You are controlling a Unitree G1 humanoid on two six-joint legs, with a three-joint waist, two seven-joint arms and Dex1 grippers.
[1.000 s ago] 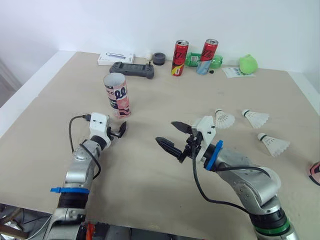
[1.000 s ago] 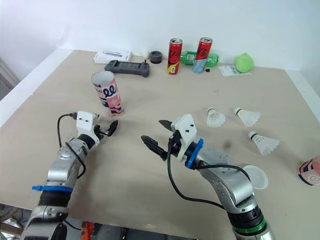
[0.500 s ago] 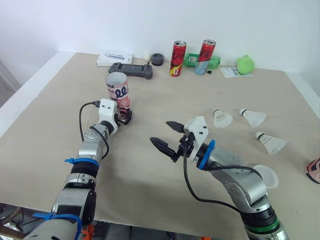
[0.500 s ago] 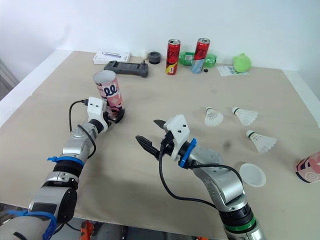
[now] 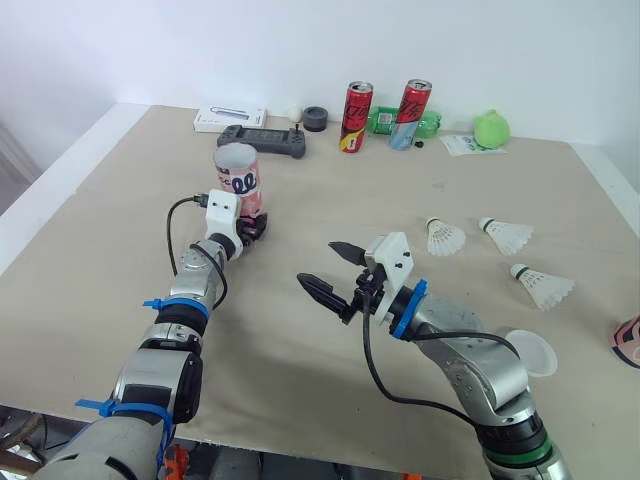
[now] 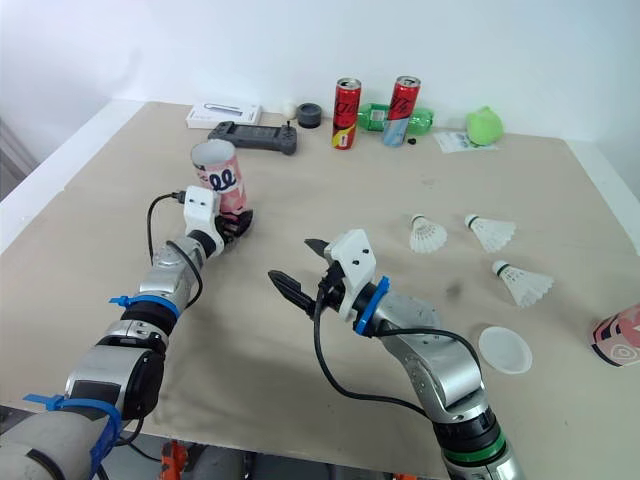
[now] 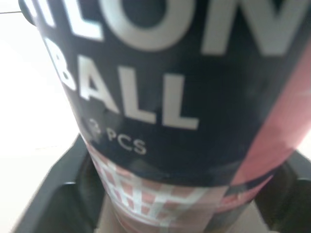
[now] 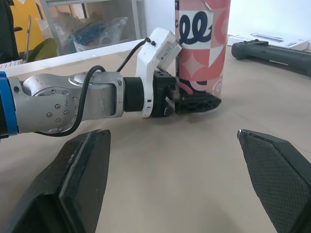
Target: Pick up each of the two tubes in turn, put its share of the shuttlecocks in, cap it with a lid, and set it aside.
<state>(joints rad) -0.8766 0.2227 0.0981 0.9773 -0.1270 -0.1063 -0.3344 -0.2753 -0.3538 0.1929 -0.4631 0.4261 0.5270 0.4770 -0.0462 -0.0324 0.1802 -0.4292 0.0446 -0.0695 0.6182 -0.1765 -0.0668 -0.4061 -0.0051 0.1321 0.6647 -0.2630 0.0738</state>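
A beige worktop (image 5: 480, 190) with a white rim stands against a plain white wall (image 5: 150, 50). Shelving (image 8: 97, 22) holding clear bins stands beyond it.

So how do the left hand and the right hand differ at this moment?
The left hand sits low at the foot of the upright tube, a finger each side of it; the right hand hangs above the table, nothing between its fingers. The left hand points away from the robot; the right hand points toward its left. Both are open.
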